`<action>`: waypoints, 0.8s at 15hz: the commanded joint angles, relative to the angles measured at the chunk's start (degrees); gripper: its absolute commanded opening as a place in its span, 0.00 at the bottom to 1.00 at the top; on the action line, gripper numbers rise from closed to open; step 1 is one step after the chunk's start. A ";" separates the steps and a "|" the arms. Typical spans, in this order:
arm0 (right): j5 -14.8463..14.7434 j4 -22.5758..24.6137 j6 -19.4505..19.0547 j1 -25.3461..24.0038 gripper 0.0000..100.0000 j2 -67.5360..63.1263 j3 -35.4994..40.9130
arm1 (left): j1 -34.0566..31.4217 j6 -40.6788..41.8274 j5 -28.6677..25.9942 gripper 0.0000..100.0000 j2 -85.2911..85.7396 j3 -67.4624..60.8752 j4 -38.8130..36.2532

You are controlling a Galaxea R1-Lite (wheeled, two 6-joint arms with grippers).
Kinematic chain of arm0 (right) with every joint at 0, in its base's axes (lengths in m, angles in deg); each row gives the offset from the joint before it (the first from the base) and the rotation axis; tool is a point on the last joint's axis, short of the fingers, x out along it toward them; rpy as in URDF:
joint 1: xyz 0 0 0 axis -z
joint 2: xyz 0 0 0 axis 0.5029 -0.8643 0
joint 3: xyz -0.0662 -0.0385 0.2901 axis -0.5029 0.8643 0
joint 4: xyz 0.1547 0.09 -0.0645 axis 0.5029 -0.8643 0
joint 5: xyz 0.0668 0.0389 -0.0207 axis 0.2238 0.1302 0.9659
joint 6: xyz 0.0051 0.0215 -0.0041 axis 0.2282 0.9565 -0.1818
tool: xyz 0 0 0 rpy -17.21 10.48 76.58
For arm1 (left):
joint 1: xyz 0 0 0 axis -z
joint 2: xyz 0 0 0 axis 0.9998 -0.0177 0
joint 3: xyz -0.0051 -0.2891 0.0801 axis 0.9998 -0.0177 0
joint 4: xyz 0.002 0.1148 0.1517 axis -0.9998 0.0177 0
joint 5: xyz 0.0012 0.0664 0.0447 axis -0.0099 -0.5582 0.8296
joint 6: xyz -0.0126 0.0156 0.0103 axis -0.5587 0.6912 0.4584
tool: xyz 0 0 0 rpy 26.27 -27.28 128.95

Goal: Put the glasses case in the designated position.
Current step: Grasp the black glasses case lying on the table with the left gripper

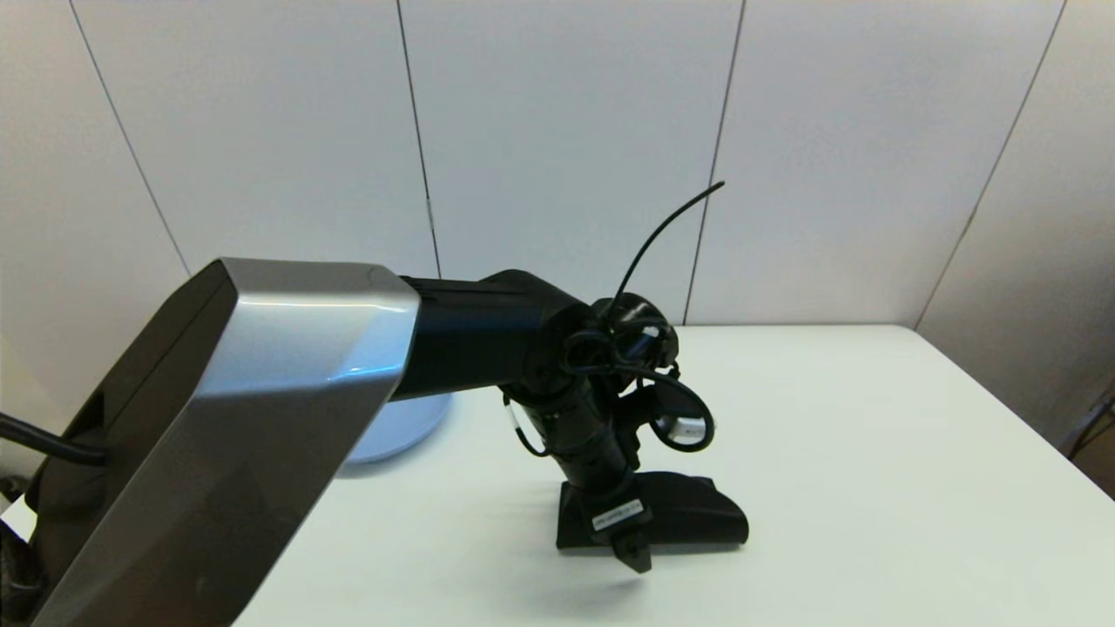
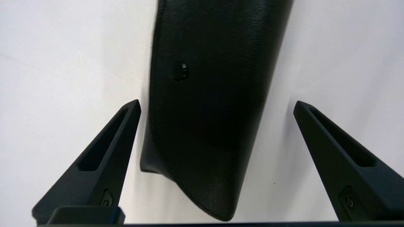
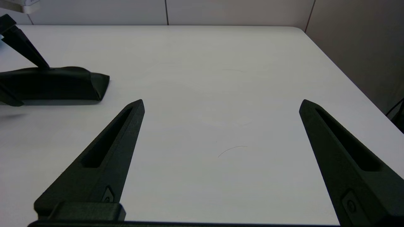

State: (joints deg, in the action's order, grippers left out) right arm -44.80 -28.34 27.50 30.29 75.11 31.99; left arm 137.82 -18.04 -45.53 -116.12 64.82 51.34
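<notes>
The glasses case [image 1: 692,514] is a matte black pouch lying flat on the white tabletop near the middle. My left gripper [image 1: 629,533] points down over its left end. In the left wrist view the left gripper [image 2: 217,105] is open and straddles the glasses case [image 2: 214,63]; one finger [image 2: 107,151] is close beside the case's edge and the other finger [image 2: 341,154] stands well clear. My right gripper [image 3: 221,102] is open with nothing in it, low over bare table to the right, and from there the glasses case [image 3: 53,82] shows farther off.
A light blue round plate [image 1: 405,422] sits at the back left, mostly hidden behind my left arm [image 1: 261,409]. The white table [image 1: 871,453] stretches bare to the right, with its right edge and wall panels beyond.
</notes>
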 commanded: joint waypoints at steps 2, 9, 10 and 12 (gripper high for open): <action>0.02 -0.02 -0.02 -0.01 1.00 0.01 0.02 | 0.03 -0.68 0.96 1.00 0.04 0.49 0.20; 0.02 -0.02 -0.02 -0.01 1.00 0.01 -0.06 | 0.03 -0.77 1.05 1.00 -1.19 0.40 0.11; 0.02 -0.02 -0.02 -0.01 1.00 0.01 0.02 | 0.03 -0.77 1.05 1.00 -1.19 0.40 0.11; 0.02 -0.02 -0.02 -0.01 1.00 0.01 0.02 | 0.03 -0.86 1.14 1.00 -1.28 0.49 0.11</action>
State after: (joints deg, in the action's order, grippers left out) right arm -44.82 -28.37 27.50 30.29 75.11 31.99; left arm 137.86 -19.01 -44.34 -117.20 65.21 51.18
